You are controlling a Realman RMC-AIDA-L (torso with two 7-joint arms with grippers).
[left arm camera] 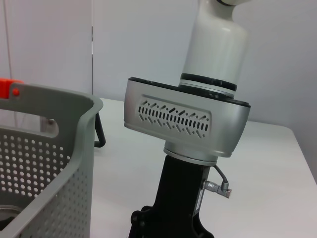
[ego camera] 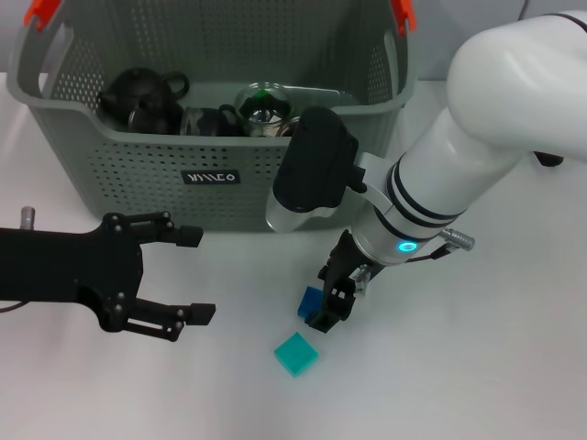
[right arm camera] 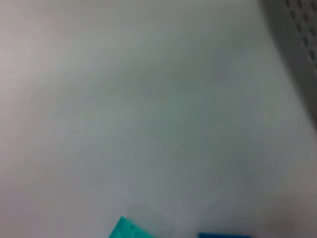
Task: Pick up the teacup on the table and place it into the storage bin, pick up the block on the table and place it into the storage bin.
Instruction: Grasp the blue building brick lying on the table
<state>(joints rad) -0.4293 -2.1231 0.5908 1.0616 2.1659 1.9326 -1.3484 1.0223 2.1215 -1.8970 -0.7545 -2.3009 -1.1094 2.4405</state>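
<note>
The grey-green storage bin [ego camera: 138, 183] stands at the back of the white table; its wall [left arm camera: 54, 168] also shows in the left wrist view. My right gripper [ego camera: 332, 301] is down at the table in front of the bin, right against a blue block [ego camera: 309, 300], which it partly hides. A teal block [ego camera: 296, 354] lies loose just nearer to me. Both blocks sit at the edge of the right wrist view: teal [right arm camera: 130, 229], blue [right arm camera: 225, 235]. My left gripper [ego camera: 193, 275] hovers open and empty at the left. No teacup shows on the table.
Inside the bin lie a black teapot [ego camera: 142, 96], a dark piece [ego camera: 206, 119] and a glass piece [ego camera: 264, 105]. Orange clips [ego camera: 41, 13] mark the bin's handles. The right arm's silver wrist [left arm camera: 188, 119] stands close beside the bin's corner.
</note>
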